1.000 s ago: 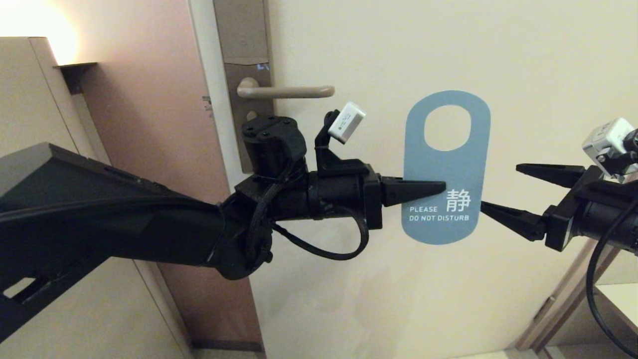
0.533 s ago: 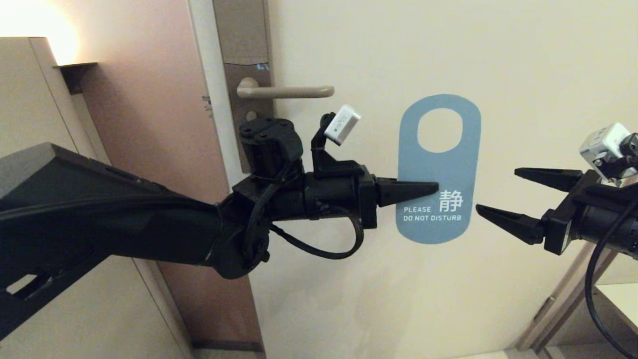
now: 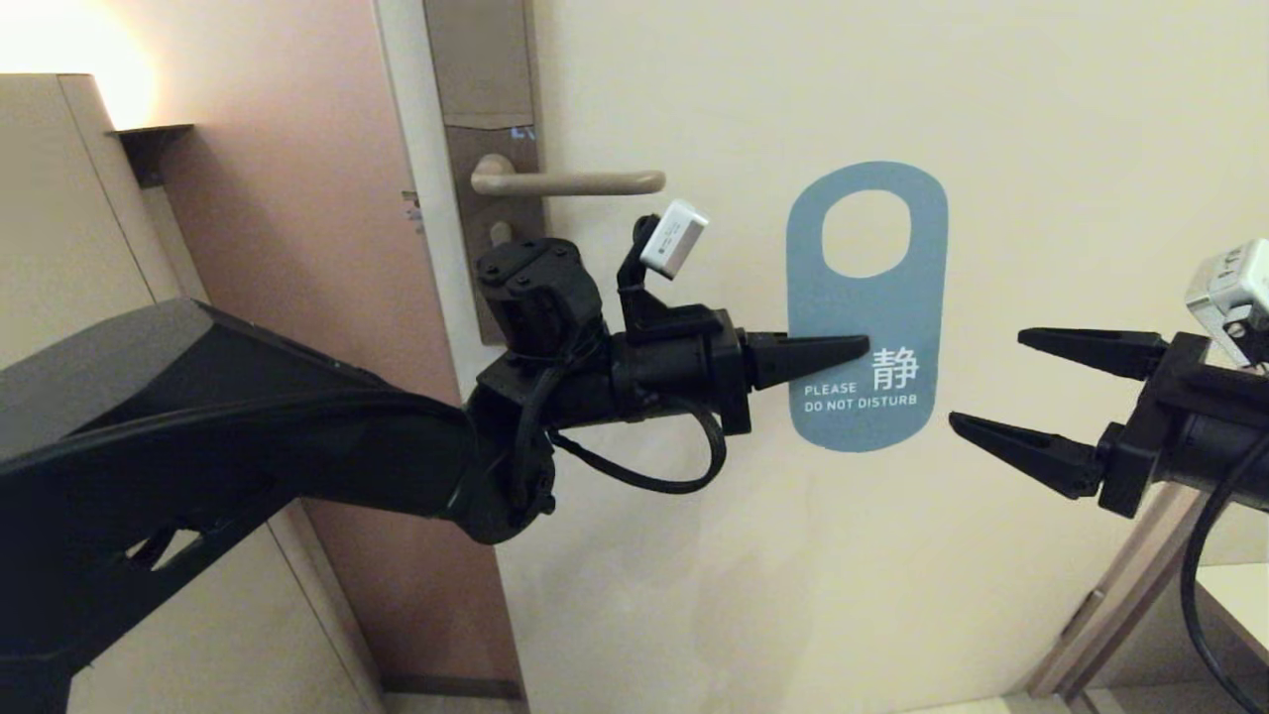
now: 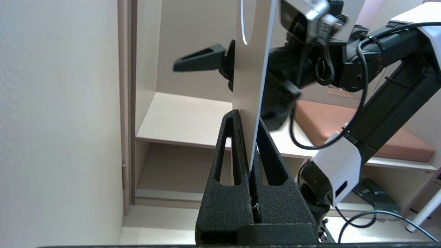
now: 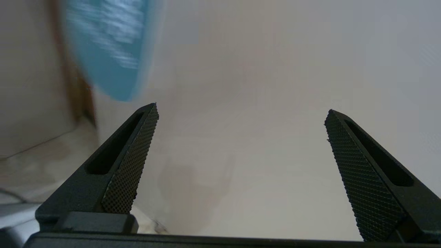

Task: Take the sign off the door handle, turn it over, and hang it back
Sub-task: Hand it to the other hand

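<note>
Sign (image 3: 866,317) blue-face out, upright, oval hole up, pinched in left end effector (image 3: 859,349); right end effector (image 3: 986,382) gaping, empty.

A cream door (image 3: 753,89) stands beside a pinkish wall (image 3: 288,198) and a lit shelf (image 3: 149,134).

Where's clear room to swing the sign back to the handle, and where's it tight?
Free: bare door face between the door handle tip and the sign; also the door face below the sign. Tight: under the handle, where the left gripper, shut on the sign's edge, and its wrist camera sit. The right gripper hangs open just right of the sign, apart from it.
</note>
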